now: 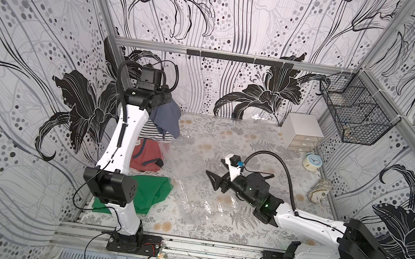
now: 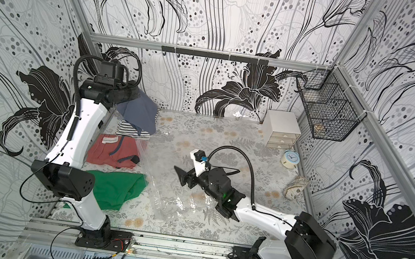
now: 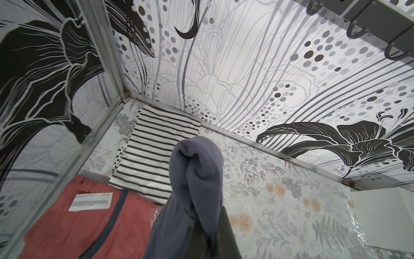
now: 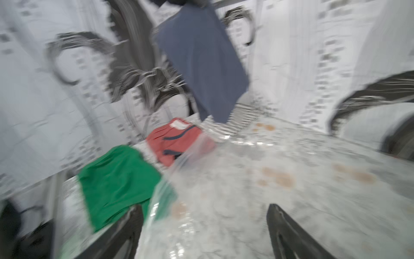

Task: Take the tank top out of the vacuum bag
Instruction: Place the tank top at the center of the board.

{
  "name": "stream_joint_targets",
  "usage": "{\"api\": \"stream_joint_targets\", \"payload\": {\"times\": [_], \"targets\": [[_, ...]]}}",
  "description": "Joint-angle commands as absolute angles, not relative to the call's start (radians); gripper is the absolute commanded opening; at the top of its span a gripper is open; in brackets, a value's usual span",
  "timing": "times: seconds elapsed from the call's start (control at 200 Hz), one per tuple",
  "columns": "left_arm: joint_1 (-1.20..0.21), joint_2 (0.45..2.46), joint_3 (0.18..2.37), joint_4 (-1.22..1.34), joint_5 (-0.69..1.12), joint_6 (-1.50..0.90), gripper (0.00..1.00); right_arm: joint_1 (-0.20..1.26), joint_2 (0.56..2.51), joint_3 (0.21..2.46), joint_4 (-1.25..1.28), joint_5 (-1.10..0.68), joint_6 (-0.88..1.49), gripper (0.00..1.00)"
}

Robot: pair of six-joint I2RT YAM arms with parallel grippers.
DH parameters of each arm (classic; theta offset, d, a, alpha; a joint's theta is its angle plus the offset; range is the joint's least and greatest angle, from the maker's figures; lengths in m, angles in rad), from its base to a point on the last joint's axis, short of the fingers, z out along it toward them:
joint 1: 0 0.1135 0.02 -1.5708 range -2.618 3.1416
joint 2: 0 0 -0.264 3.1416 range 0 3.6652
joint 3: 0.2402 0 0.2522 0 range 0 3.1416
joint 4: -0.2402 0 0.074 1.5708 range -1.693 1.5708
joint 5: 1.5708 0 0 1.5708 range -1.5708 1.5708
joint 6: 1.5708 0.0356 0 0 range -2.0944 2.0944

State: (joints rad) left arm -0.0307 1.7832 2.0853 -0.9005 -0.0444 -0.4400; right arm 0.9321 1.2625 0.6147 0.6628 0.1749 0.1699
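Note:
The tank top is blue-grey and hangs in the air at the back left, above the table. My left gripper is shut on its upper edge. In the left wrist view the cloth bunches over the jaws and hides the fingertips. The vacuum bag, clear and crinkly, lies flat across the middle of the table. My right gripper hovers over the bag's right part, open, with nothing between its fingers. The right wrist view is blurred.
A striped garment, a red garment and a green garment lie along the left side. At the back right stand a white drawer unit and a small clock. A patterned pouch sits by the right wall, below a wire basket.

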Motion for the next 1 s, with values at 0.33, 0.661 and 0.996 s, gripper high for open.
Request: {"api": "stream_joint_targets", "payload": {"times": [0.33, 0.661, 0.996], "targets": [[-0.14, 2.196, 2.342, -0.322, 0.152, -0.624, 0.0, 0.79, 1.23, 0.611, 0.376, 0.624, 0.466, 0.88], [-0.128, 2.458, 2.379, 0.075, 0.368, -1.055, 0.0, 0.79, 1.276, 0.674, 0.302, 0.571, 0.459, 0.88], [0.0, 2.426, 2.145, -0.201, 0.366, -1.022, 0.0, 0.79, 1.286, 0.684, 0.302, 0.556, 0.45, 0.88]]}}
